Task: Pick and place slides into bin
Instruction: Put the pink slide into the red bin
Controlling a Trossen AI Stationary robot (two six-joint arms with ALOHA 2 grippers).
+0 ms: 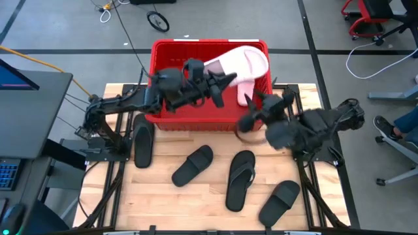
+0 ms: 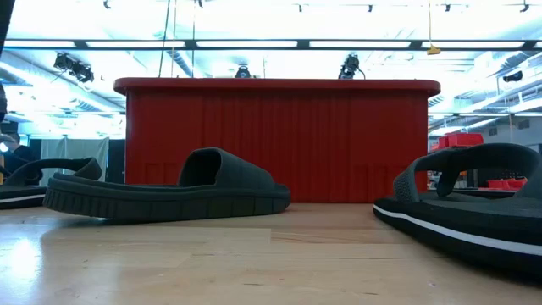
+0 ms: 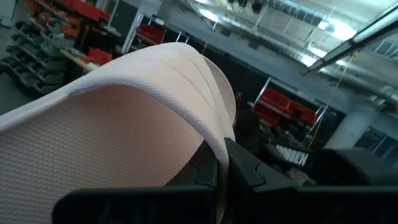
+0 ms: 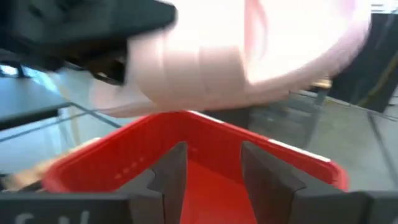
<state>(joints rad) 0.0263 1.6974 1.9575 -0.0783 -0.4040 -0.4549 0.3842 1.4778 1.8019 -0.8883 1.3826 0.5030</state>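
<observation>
The red bin (image 1: 209, 49) stands at the table's far middle; it also shows in the low view (image 2: 279, 140). My left gripper (image 1: 221, 81) is over the bin, shut on a pale pink slide (image 1: 245, 62). That slide fills the left part of the left wrist view (image 3: 112, 124). Another pale pink piece (image 1: 247, 93) shows lower in the bin's right part. My right gripper (image 1: 251, 111) is open and empty at the bin's near right corner, and its wrist view (image 4: 214, 155) looks into the bin. Several black slides (image 1: 192, 164) and a black flip-flop (image 1: 240, 179) lie flat on the table. My left gripper pinches the pink slide between its two fingers (image 3: 249, 168), at the slide's end nearest the table's left (image 1: 219, 68). The fingers come roughly level from the table's left. The slide is lifted clear above the bin, and its free end points toward the table's right.
Black slides lie at the left (image 1: 144, 140), the near middle and the near right (image 1: 279, 202) of the wooden table. In the low view one slide (image 2: 169, 191) and the flip-flop (image 2: 474, 212) lie in front of the bin. Cables and chairs stand beyond the table.
</observation>
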